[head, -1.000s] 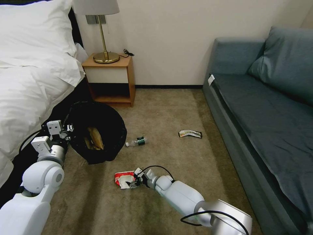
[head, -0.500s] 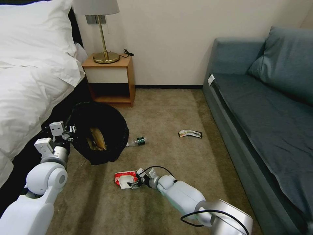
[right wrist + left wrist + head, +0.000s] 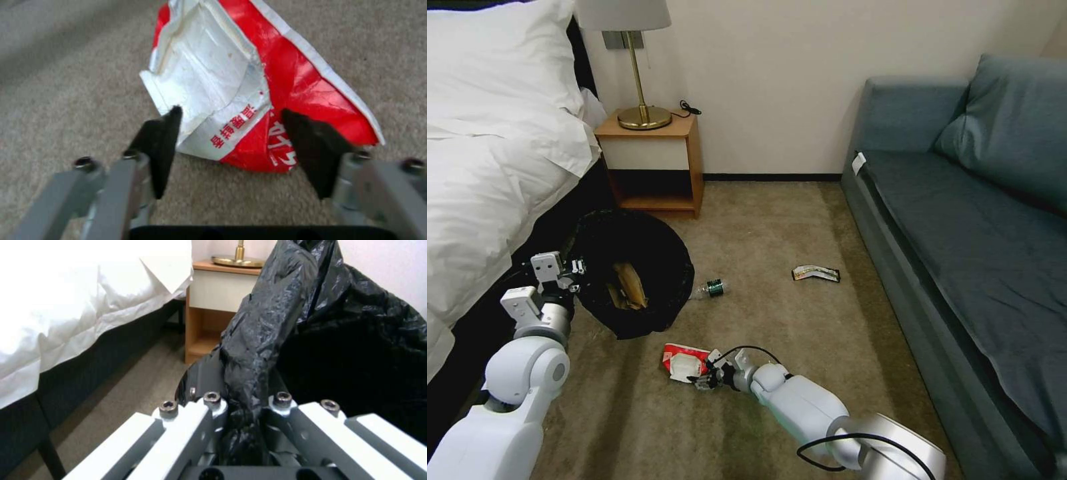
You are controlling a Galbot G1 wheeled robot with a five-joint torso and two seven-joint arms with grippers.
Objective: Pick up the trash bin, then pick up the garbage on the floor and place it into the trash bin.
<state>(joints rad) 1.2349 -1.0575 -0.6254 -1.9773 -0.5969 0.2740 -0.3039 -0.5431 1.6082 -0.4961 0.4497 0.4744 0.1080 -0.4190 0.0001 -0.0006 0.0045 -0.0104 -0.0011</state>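
The trash bin, draped in its black bag, is tilted beside the bed, with my left gripper shut on its rim and bag. Crumpled brown paper lies inside it. On the floor, the red-and-white crushed packet lies in front of my right gripper. That gripper is open, its black fingertips on either side of the packet's near edge. A small clear bottle and a flat wrapper lie farther off.
The bed with white linen runs along the left, close to the bin. A wooden nightstand with a brass lamp stands at the wall. A blue-grey sofa bounds the right side. Open carpet lies between.
The left arm has carried the bin a little to the right, toward the bottle. The right gripper has shifted slightly nearer me at the packet's edge, still open.
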